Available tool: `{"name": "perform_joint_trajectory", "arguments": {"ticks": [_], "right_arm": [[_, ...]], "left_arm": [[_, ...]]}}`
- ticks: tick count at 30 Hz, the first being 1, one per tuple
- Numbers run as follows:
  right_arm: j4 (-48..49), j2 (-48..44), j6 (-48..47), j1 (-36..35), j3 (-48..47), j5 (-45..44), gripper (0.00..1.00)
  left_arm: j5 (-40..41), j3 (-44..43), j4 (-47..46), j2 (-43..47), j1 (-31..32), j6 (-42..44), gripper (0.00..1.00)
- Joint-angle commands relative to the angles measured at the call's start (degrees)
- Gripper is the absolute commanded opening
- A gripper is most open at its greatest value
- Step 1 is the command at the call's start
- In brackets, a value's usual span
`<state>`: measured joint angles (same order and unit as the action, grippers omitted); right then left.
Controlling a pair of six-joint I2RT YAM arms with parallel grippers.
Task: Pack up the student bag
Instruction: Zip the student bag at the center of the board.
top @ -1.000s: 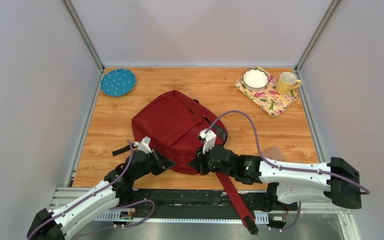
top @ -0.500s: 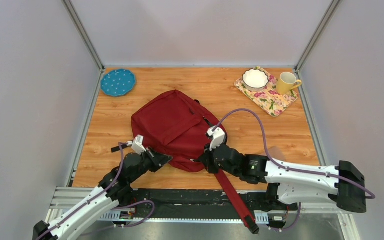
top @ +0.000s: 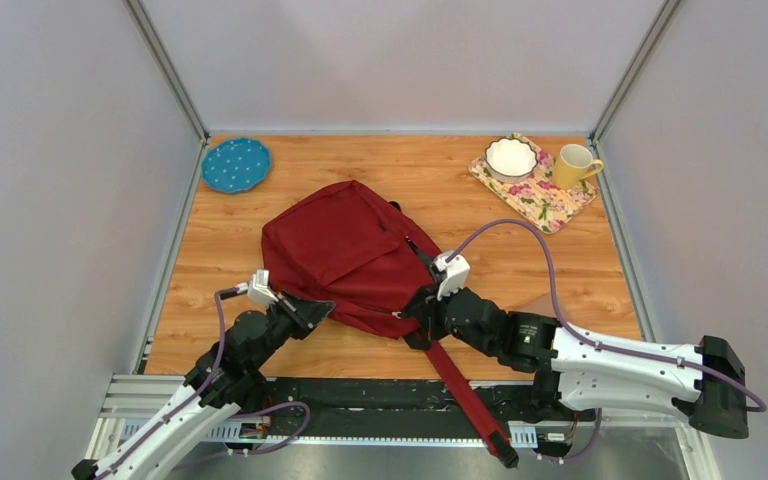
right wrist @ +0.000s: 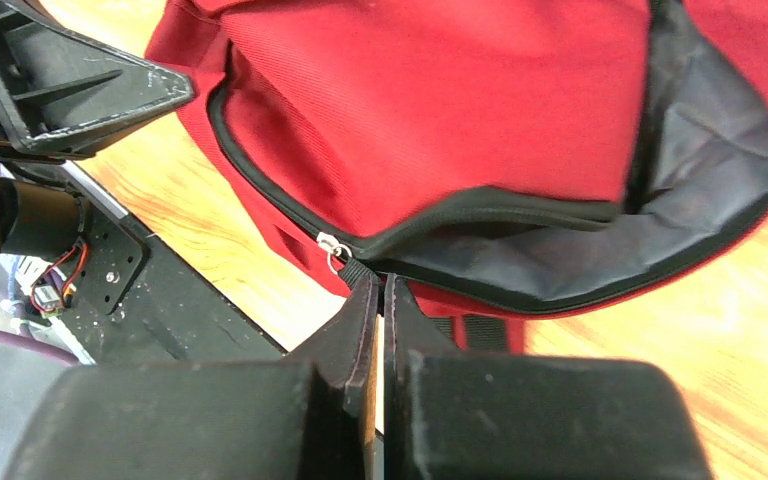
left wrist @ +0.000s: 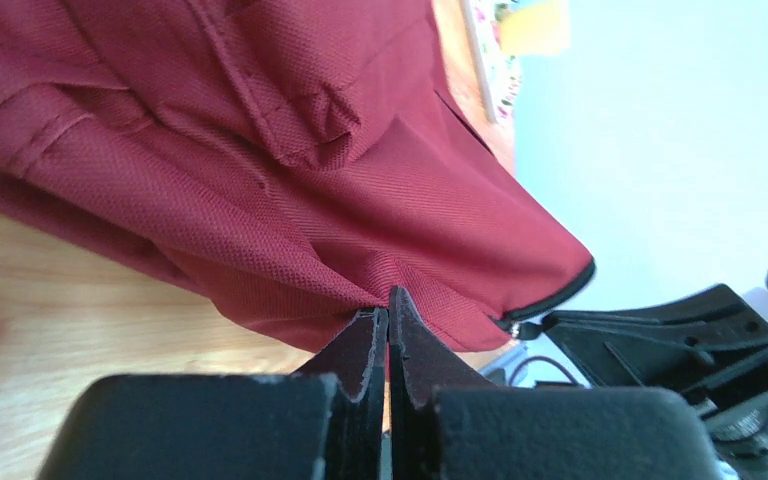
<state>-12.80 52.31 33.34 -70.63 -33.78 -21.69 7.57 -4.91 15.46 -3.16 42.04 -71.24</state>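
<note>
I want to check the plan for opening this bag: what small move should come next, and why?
Probably draw the right pincer a little way along the zipper track. It is shut on the zipper tab, the bag is only partly unzipped, and the left pincer pinches its edge to brace it.

Setting: robot laboratory test cell.
Wood-grain table [top: 440, 180] enclosed by plain grey wall panels [top: 50, 200] on aluminium frame posts [top: 165, 65]; black mounting rail [top: 360, 395] at near edge.
</note>
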Motion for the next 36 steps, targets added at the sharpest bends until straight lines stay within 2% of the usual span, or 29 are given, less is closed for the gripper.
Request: {"name": "perform_joint_trajectory", "arguments": {"ticks": [1, 5, 8, 9, 10, 12, 14, 18, 23, 31, 36], "right_arm": [[-2.1, -2.7, -0.4, 0.4, 1.1, -5.1, 0.0], [-1.9, -3.3, 0.1, 0.6, 1.6, -6.3, 0.0], [0.5, -2.8, 0.1, 0.6, 1.7, -3.8, 0.0], [1.3, -2.6, 0.3, 0.6, 1.7, -2.9, 0.0], [2.5, -2.2, 0.4, 0.6, 1.3, -1.4, 0.0], [3.3, -1.1, 0.3, 0.6, 0.7, -0.2, 0.0], [3.7, -0.5, 0.7, 0.6, 0.0, 0.8, 0.0], [5.8, 0.4, 1.8, 0.6, 0.7, 2.5, 0.0], [6.1, 0.1, 2.8, 0.6, 1.3, 3.1, 0.0], [4.8, -0.5, 3.0, 0.6, 1.3, 2.4, 0.0], [4.4, 0.2, 3.3, 0.6, 0.6, 2.5, 0.0]], "left_arm": [[9.6, -1.9, 22.5, 2.0, -0.2, 2.2, 0.0], [11.0, -4.1, 26.5, 2.5, -0.2, 4.0, 0.0], [9.7, -4.8, 25.2, 1.8, -0.2, 7.2, 0.0], [9.1, -5.0, 24.4, 1.4, -0.2, 8.4, 0.22], [7.3, -5.3, 23.4, 0.0, -0.2, 10.1, 0.37], [5.3, -7.4, 20.3, -2.1, -0.2, 17.1, 0.62], [2.9, -11.5, 19.1, -6.1, -0.2, 23.7, 0.69], [0.8, -18.7, 18.3, -12.3, -0.2, 35.7, 0.72], [-7.1, -24.4, 14.8, -18.5, -0.3, 48.3, 0.72], [-24.5, -24.5, 7.0, -24.4, -0.2, 58.8, 0.74], [-28.5, -22.9, -0.2, -26.1, 2.3, 61.9, 0.74]]}}
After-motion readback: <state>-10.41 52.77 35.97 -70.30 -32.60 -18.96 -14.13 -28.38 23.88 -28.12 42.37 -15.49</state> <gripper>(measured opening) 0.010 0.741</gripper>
